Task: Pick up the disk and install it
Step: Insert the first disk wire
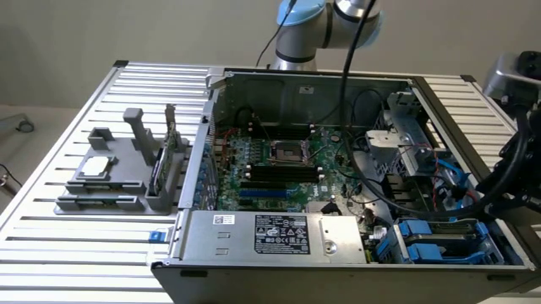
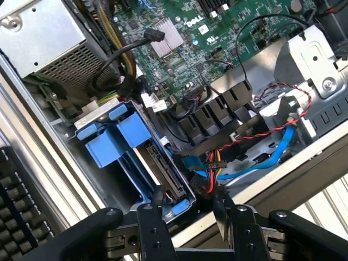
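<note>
- My claw point(image 2: 187, 211) stands partly open and holds nothing.
- The disk point(image 2: 162, 169) sits on edge in its blue carrier inside the computer case point(image 1: 338, 285), at the lower right of the exterior frame.
- It lies just ahead of the fingertips, nearer one finger and not between them.
- The risk, as I judge it, is a finger snagging the red and blue cables point(image 2: 255, 160) beside the bay, or clipping the bay wall.

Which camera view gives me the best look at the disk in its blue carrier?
The wrist view: the disk lies close in front of the open end effector, its blue carrier and connector edge plain. The exterior view shows it far off in the computer case's corner at that view's right, beside black cables.
</note>
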Robot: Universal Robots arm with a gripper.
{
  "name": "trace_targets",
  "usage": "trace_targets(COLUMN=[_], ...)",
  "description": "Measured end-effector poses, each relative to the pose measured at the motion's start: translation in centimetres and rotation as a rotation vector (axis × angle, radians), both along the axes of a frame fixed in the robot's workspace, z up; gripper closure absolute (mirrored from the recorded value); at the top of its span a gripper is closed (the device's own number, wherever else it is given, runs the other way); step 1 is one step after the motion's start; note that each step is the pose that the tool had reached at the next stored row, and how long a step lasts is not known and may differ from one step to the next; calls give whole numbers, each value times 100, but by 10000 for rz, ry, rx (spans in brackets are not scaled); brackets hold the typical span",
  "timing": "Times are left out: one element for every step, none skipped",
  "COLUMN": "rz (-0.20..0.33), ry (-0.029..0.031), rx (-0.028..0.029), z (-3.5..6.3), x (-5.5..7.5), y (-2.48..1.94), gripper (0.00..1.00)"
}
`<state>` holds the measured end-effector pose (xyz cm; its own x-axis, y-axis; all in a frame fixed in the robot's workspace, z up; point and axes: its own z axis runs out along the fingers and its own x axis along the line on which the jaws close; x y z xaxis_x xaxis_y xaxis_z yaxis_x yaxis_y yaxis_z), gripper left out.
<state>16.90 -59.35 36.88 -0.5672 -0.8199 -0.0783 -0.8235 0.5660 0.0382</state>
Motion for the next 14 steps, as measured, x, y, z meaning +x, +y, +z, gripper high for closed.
trace_targets(rz=[-168, -335, -503, -686, -854, -1023, -1192, -1360, -1534, -1706, -1876, -2048, -2218, -2391], ry=[0, 0, 0, 0, 0, 0, 0, 0, 0, 1, 1, 1, 1, 1], rx=[0, 0, 0, -1, -1, 0, 0, 0, -1, 0, 0, 1, 1, 1], z=[0, 0, 0, 0, 0, -1, -1, -1, -1, -2, -2, -3, -3, -5], x=[0, 0, 0, 0, 0, 0, 0, 0, 0, 0, 0, 0, 0, 0], y=[0, 0, 0, 0, 0, 0, 0, 0, 0, 0, 0, 0, 0, 0], gripper=[52, 52, 52, 52, 52, 52, 52, 52, 52, 52, 52, 52, 52, 52])
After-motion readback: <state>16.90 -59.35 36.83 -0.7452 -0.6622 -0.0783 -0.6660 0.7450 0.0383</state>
